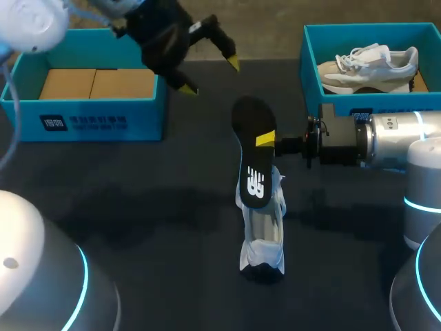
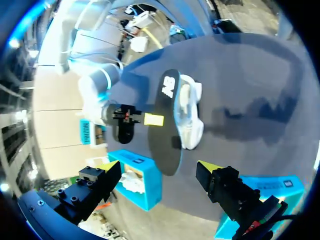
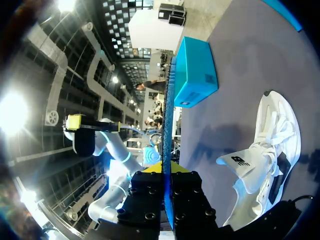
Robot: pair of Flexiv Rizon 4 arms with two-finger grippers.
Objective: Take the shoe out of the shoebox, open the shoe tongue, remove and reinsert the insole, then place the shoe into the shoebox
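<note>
A black insole (image 1: pixel 253 155) is held flat above the table, with my right gripper (image 1: pixel 266 140) shut on its side. Under its near end a white shoe (image 1: pixel 262 238) lies on the dark table. My left gripper (image 1: pixel 211 76) stands open above and behind the insole, nothing between its fingers. In the left wrist view the insole (image 2: pixel 167 125) and the shoe (image 2: pixel 190 115) lie ahead of the open left gripper (image 2: pixel 159 167). The right wrist view has the insole (image 3: pixel 169 100) edge-on between the shut right gripper's (image 3: pixel 165 172) fingers, with the shoe (image 3: pixel 270 155) beside it.
A blue shoebox (image 1: pixel 89 117) with cardboard inside stands at the back left. A second blue shoebox (image 1: pixel 309 65) at the back right holds another pale shoe (image 1: pixel 368 67). Both arm bases stand at the table's near corners.
</note>
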